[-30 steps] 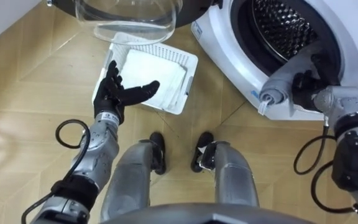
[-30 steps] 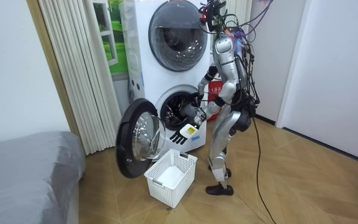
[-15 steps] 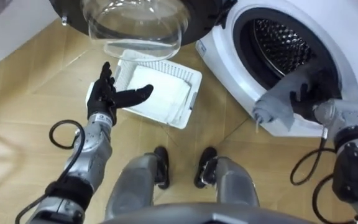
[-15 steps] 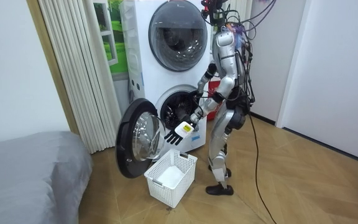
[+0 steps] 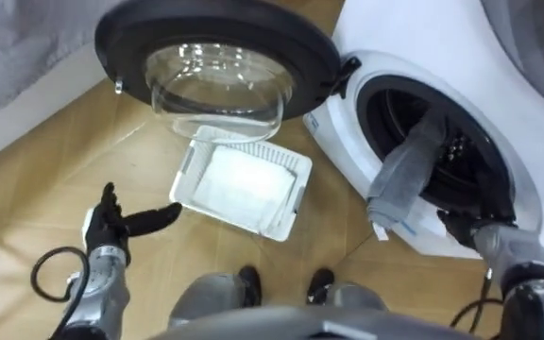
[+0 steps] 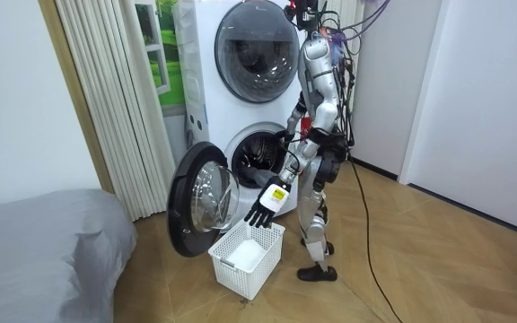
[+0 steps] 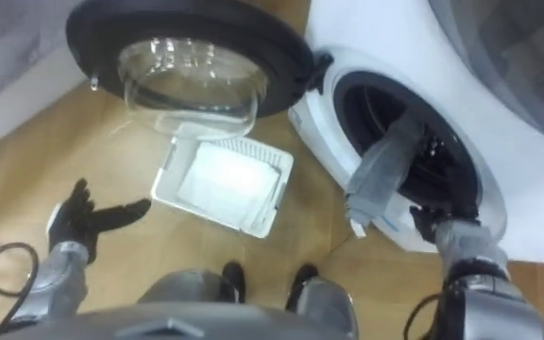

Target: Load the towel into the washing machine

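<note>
Left eye view, grey towel (image 5: 406, 179) lying across the washing machine (image 5: 414, 38) opening's lower rim, upper end inside the drum, right hand (image 5: 461, 227) beside it, grip unclear, left hand (image 5: 111, 227) spread wide left of the machine, basket (image 5: 296, 196) beneath the machine's door (image 5: 215, 24).

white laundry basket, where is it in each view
Left eye view: the basket lies on the floor near the centre, just below the open washer door.
Right eye view: the basket is left of centre, below the same door.
Room view: the basket is on the floor at lower centre, in front of the door.
Shared landmark: the open washer door.
</note>
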